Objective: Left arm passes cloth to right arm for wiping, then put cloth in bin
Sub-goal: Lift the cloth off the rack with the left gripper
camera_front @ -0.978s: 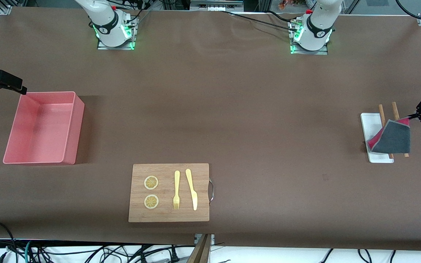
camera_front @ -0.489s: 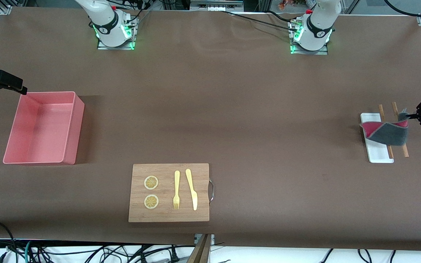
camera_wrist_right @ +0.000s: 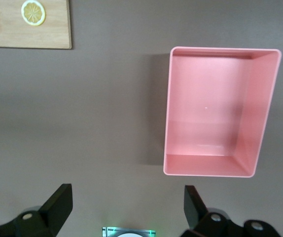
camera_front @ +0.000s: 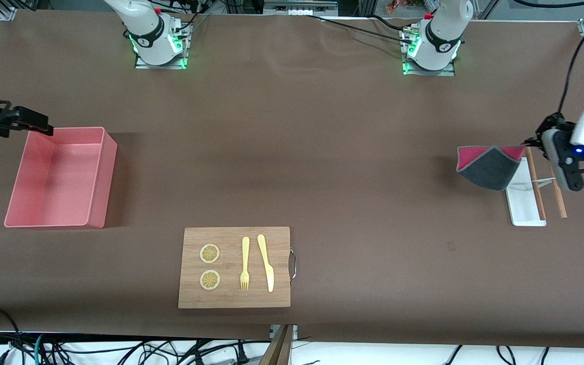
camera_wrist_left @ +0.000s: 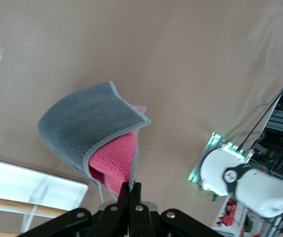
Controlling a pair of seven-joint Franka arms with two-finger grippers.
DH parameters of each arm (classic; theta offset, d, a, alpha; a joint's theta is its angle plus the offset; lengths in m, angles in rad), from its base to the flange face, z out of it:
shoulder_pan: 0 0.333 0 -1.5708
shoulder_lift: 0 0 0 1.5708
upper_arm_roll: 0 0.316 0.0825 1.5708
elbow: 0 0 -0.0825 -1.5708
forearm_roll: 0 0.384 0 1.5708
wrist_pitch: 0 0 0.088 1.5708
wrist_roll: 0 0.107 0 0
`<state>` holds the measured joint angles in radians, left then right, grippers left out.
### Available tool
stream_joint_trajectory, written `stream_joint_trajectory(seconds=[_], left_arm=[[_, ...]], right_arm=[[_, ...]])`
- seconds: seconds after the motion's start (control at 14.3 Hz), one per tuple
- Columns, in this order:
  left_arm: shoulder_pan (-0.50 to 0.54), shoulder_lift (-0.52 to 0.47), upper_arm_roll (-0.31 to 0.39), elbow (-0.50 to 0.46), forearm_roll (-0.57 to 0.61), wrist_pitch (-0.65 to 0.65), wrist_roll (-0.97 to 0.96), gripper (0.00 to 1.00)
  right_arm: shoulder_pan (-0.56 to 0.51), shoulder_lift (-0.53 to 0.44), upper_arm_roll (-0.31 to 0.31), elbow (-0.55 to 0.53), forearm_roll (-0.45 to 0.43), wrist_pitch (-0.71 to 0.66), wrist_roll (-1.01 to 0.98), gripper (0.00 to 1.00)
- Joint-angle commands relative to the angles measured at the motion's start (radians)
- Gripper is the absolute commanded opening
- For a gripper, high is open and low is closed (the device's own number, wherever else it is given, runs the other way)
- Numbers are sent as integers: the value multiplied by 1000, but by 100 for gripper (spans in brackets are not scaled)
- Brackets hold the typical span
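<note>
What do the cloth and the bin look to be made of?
Cloth: soft fabric, likely microfibre; grey side finely woven, red side fleecy, and it drapes from the left hand. Bin: apparently moulded plastic; smooth pink walls with a faint sheen.

1. The cloth (camera_front: 489,167) is soft, dark grey on one face and magenta-red on the other, with grey edging. It hangs folded from the left gripper (camera_wrist_left: 130,191), whose fingers are pinched tight on its edge, up over the table.
2. The bin (camera_front: 97,175) is a pink rectangular tub with tall smooth walls, upright and empty, lying below the spread-fingered right gripper (camera_wrist_right: 126,203).
</note>
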<state>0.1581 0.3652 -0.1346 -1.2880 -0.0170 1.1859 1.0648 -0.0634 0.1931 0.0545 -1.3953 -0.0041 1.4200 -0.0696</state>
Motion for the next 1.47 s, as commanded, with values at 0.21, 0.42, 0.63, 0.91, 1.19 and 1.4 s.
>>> stream_joint_trajectory(seconds=[0.21,0.42,0.63,0.91,1.19,1.4], left_arm=[[-205,21,16,101,-3,-83,-233,0],[-291,73,15,99,-113,-74,-224,0],[-330,112,16,82,-370,60,-255,0],[-365,173,13,96,-502,247,-275,0],[-425,173,13,101,-553,305,-276,0],[-465,170,1,101,-589,346,-238,0]], right_arm=[[39,58,5,16,33,13,-9,100],[126,91,5,16,79,78,204,100],[200,124,5,16,134,131,399,100],[273,167,5,16,217,240,643,100],[349,207,5,16,219,319,773,100],[416,239,5,16,217,422,968,100]])
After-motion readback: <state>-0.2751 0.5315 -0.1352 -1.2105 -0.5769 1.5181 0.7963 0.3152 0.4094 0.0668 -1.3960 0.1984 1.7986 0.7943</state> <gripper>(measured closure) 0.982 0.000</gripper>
